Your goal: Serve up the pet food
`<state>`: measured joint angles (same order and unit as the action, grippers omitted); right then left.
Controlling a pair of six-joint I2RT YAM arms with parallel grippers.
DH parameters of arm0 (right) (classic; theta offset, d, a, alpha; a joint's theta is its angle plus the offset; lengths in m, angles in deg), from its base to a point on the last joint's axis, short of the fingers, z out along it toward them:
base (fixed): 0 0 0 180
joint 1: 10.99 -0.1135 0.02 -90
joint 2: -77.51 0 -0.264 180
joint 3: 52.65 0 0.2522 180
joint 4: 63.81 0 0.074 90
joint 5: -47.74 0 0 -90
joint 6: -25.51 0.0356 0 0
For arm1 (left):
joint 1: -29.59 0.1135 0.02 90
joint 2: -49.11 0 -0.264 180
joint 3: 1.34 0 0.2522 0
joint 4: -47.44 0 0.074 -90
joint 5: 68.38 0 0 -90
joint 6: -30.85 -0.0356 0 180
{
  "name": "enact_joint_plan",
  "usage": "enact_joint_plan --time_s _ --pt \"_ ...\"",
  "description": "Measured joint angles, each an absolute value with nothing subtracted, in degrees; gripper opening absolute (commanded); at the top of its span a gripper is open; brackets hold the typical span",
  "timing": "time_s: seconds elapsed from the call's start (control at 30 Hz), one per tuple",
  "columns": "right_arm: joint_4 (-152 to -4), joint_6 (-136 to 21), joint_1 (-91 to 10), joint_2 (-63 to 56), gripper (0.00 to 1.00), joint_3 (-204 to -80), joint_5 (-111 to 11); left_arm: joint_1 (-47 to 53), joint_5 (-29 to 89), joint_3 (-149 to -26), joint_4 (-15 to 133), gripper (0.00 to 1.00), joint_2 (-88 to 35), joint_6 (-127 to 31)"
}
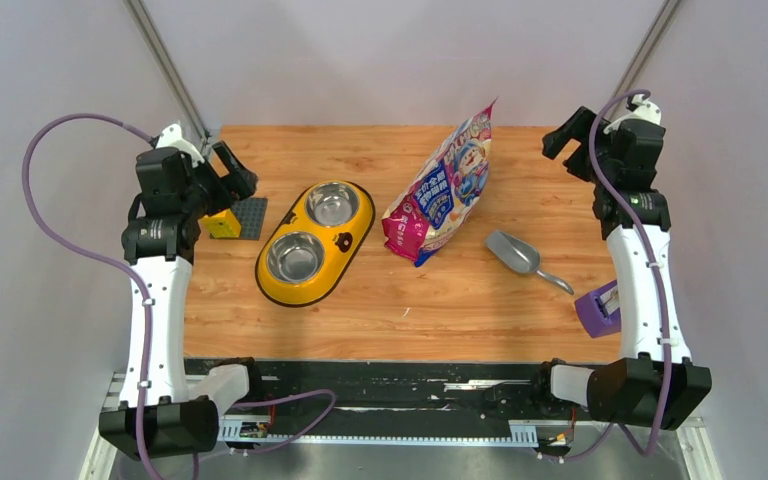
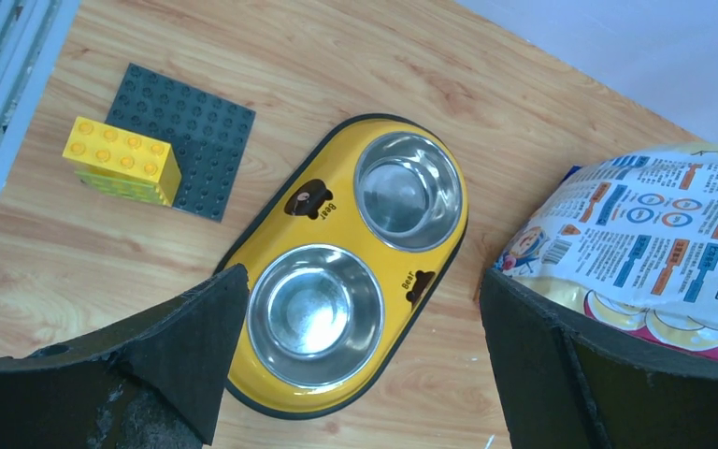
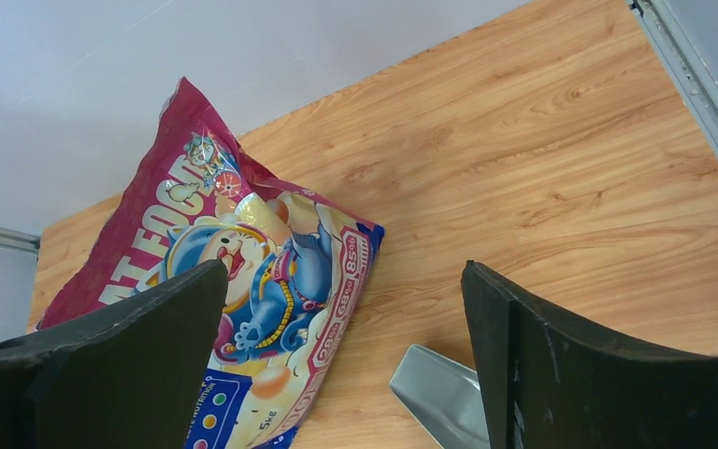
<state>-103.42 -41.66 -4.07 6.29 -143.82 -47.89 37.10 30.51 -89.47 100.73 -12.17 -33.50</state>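
Observation:
The pet food bag [image 1: 440,185], glossy pink and blue with a cartoon animal, lies in the middle of the wooden table, its top toward the back; no kibble shows. In the right wrist view the bag [image 3: 243,253] lies below and left of my open right gripper [image 3: 344,271]. From above, the right gripper [image 1: 568,135] hangs high at the back right, apart from the bag. My left gripper [image 1: 240,172] is raised at the back left and open. In its wrist view the left gripper [image 2: 360,281] looks down on the feeder, with the bag [image 2: 645,234] at the right.
A yellow double-bowl feeder [image 1: 348,240] with two bare steel bowls sits left of the bag. A grey scoop [image 1: 520,255] lies to the bag's right. A yellow brick [image 1: 223,223] on a dark baseplate [image 1: 252,216] sits at the left, a purple object [image 1: 597,308] at the right edge.

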Motion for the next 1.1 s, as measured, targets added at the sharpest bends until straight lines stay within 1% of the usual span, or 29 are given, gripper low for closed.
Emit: enact_joint_plan --time_s 0.2,0.33,0.43,0.5,0.63,0.73,0.8,0.97,1.0,1.1 --pt "-103.2 -40.0 -4.1 6.6 0.94 -141.7 -47.8 37.1 26.7 -89.4 101.4 1.0 -10.9 -32.4" --pt "-103.7 -38.3 -4.1 7.2 0.92 -139.9 -47.3 37.1 26.7 -89.4 101.7 1.0 -10.6 -32.5" --pt "-104.8 -36.6 -4.1 7.5 0.88 -139.2 -46.8 37.1 32.1 -88.3 99.9 1.0 -10.3 -32.9" --pt "-105.3 -35.0 -4.1 7.6 0.81 -138.4 -46.8 37.1 37.1 -86.2 97.5 1.0 -9.9 -33.1" --pt "-106.8 -32.4 -4.2 8.2 0.72 -135.2 -48.0 35.7 48.3 -80.1 91.8 1.0 -9.8 -33.1" --pt "-108.0 -31.0 -4.9 9.2 0.69 -131.3 -49.7 31.9 54.1 -76.8 89.4 0.99 -10.4 -33.8" --pt "-108.7 -30.2 -6.5 9.7 0.67 -128.6 -50.7 28.2 56.4 -75.4 88.1 0.97 -10.8 -34.7" --pt "-108.6 -28.2 -12.1 9.7 0.67 -123.3 -53.9 20.6 59.1 -71.7 83.3 0.93 -11.2 -35.4" --pt "-108.6 -27.8 -13.0 9.5 0.69 -122.7 -54.3 19.3 59.1 -71.0 81.9 0.91 -11.4 -35.3" --pt "-108.3 -26.6 -15.4 7.3 0.79 -122.3 -56.0 16.3 58.5 -70.7 78.9 0.89 -12.7 -35.0"
